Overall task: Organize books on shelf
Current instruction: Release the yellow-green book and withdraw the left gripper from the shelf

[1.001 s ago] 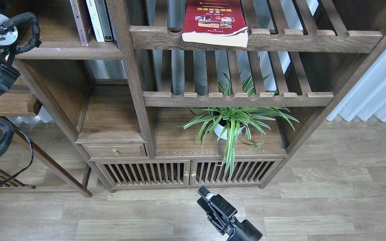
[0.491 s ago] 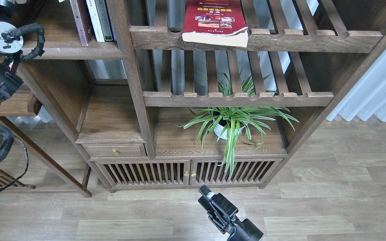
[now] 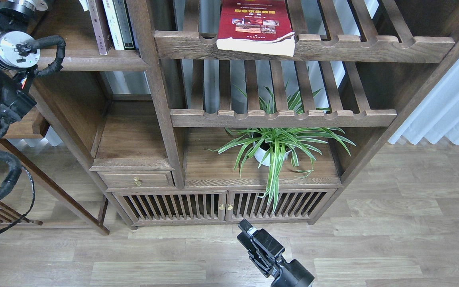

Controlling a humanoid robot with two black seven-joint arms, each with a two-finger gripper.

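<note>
The dark maroon book, a white book and a dark grey one stand upright side by side on the solid brown shelf (image 3: pixel 90 63) at the upper left. The red book with small photos (image 3: pixel 255 24) lies flat on the upper slatted rack, its pale page edge hanging over the notched front rail. My left arm rises along the left edge; its wrist disc (image 3: pixel 12 50) is in front of the shelf's left end, and its gripper runs off the top edge, so its fingers are hidden. My right gripper (image 3: pixel 246 230) hovers low over the floor, dark, holding nothing.
A spider plant in a white pot (image 3: pixel 271 147) stands on the lower board under the slatted racks. A small drawer (image 3: pixel 137 180) and slatted cabinet doors (image 3: pixel 221 205) are below. A side table (image 3: pixel 26 127) stands at the left, white curtains (image 3: pixel 452 103) at the right.
My left arm has moved down and to the right, closer to the shelf with the upright books. My right gripper has shifted very slightly. The maroon book has shifted slightly to the right.
</note>
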